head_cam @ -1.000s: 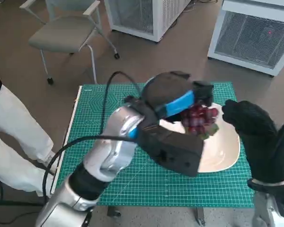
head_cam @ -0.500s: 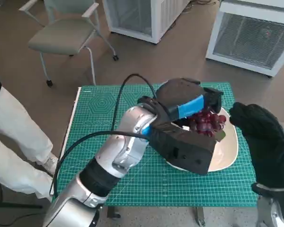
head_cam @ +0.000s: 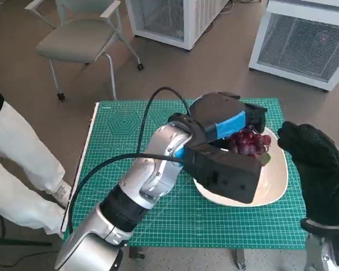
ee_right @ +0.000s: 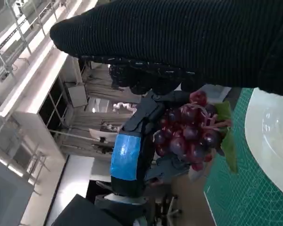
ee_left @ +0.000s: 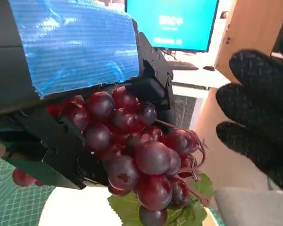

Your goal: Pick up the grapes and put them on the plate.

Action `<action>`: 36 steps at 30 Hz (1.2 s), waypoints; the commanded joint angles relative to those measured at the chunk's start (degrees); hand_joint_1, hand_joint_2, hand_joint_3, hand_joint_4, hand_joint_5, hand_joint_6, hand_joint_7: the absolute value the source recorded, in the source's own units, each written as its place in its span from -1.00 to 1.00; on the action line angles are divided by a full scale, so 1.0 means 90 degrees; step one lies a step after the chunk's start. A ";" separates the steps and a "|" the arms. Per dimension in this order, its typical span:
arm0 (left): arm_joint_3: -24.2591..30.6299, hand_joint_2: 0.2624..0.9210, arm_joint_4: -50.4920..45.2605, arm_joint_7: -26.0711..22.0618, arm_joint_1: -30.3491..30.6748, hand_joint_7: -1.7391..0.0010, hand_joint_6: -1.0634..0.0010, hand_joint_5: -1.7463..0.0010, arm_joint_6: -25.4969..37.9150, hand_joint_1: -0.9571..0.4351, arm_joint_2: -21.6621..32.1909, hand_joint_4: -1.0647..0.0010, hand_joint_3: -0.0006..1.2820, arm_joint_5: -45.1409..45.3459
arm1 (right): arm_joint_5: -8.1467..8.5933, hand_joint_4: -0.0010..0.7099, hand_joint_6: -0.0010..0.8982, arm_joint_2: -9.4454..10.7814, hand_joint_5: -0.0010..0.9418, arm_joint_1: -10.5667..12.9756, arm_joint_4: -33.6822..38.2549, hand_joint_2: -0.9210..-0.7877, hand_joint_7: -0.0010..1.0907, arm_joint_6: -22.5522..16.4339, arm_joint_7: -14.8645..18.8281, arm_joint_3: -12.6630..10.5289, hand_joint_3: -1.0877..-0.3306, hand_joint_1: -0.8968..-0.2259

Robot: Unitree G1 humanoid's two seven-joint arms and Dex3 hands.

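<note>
Your left robot hand (head_cam: 229, 121) is clamped on the bunch of red grapes (head_cam: 248, 141), holding it in the air above the white plate (head_cam: 271, 186); in the left wrist view the grapes (ee_left: 137, 150) hang under the blue-taped back with a green leaf (ee_left: 179, 214) below them and the plate's pale surface underneath. The plate sits toward the right part of the green cutting mat (head_cam: 118, 147) that covers the counter, its rim close to the mat's right edge. The mat's left half lies bare, with open room there. Your right robot hand (head_cam: 313, 164) stands just beside the plate's right rim, raised off the counter, fingers apart and holding nothing, near the grapes but not touching them. The left forearm reaches diagonally across the mat from the near left corner. A person's white-clad legs (head_cam: 17, 169) stand close to the counter's left edge. The mat's grid printing is too small to read.
</note>
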 commanded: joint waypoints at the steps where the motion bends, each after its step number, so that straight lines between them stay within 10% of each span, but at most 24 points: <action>1: 0.0071 0.89 0.0017 0.0004 -0.0011 -0.09 0.11 -0.20 -0.0167 0.35 -0.0079 0.09 -0.75 -0.0239 | -0.0070 0.12 -0.37 0.0042 0.86 0.0155 -0.0011 -1.00 0.86 0.0014 -0.0085 0.0029 0.32 0.71; 4: 0.0048 0.82 0.0099 -0.0078 -0.0016 0.51 0.20 0.52 -0.0252 0.31 -0.0053 0.20 -0.89 -0.0338 | -0.0083 0.12 -0.37 0.0040 0.85 0.0161 -0.0012 -1.00 0.86 0.0001 -0.0097 0.0035 0.32 0.71; 8: -0.0040 0.77 0.0217 -0.0054 -0.0057 0.82 0.26 0.89 -0.0354 0.22 -0.0012 0.35 -0.97 -0.0281 | -0.0096 0.12 -0.37 0.0039 0.84 0.0146 0.0019 -1.00 0.85 -0.0019 -0.0110 0.0046 0.32 0.71; 36: 0.0421 1.00 0.1138 0.2039 0.0543 0.98 0.31 1.00 -0.1615 -0.23 0.0388 0.59 -0.96 -0.0363 | -0.0016 0.15 -0.36 -0.0008 0.80 0.0082 0.0124 -1.00 0.84 -0.0022 -0.0022 0.0107 0.33 0.73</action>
